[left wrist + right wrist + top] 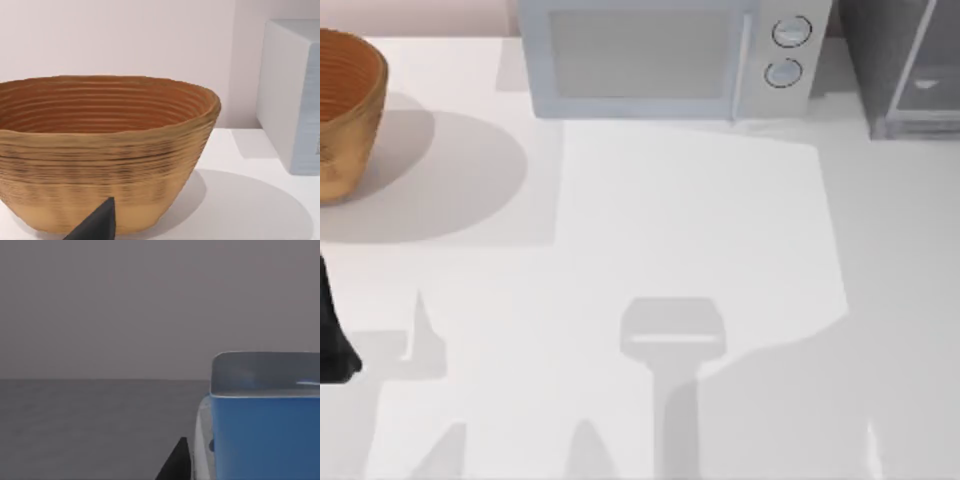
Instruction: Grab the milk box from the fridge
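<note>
Fingers' opening cannot be told; one dark right fingertip (pixel 175 462) is seen just beside the blue and white gabled milk box (pixel 265 435). If misaligned inside the dark grey fridge (pixel 880 60), the carton could be tipped.

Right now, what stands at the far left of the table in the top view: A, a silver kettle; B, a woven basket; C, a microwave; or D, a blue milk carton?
B: the woven basket stands at the far left edge of the table, while the microwave stands at the back middle.
</note>
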### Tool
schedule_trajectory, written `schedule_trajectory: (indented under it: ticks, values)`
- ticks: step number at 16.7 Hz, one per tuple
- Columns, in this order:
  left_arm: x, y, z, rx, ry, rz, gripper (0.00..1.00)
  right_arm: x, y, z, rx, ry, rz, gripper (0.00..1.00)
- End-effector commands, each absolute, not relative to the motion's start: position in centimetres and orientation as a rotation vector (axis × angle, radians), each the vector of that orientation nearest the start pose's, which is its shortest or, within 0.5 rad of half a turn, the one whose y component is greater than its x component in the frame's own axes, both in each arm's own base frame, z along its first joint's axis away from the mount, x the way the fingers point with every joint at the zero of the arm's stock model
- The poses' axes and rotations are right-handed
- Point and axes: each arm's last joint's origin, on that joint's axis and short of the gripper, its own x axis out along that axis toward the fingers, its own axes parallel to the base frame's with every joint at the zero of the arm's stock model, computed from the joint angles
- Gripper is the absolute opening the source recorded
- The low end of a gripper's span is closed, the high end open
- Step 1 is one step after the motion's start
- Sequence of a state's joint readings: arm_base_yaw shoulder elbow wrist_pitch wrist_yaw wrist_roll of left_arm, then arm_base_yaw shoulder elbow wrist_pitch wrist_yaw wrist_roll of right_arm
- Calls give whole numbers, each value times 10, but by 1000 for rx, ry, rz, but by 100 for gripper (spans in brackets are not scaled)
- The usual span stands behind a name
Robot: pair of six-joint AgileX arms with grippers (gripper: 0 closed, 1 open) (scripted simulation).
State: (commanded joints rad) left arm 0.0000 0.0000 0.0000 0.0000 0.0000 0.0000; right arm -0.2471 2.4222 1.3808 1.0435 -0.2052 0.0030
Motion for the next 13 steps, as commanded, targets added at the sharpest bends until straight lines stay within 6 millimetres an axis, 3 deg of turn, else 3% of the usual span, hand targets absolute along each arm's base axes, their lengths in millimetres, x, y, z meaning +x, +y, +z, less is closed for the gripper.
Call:
schedule_trajectory:
  ticks: [5, 10, 13]
  values:
    - [106, -1, 160, 0, 0, 0, 100, 485, -110, 122, -9, -2, -12, 0]
    - [106, -1, 160, 0, 0, 0, 100, 485, -110, 120, -7, 0, -12, 0]
    - [106, -1, 160, 0, 0, 0, 100, 471, -111, 119, -10, 5, -15, 0]
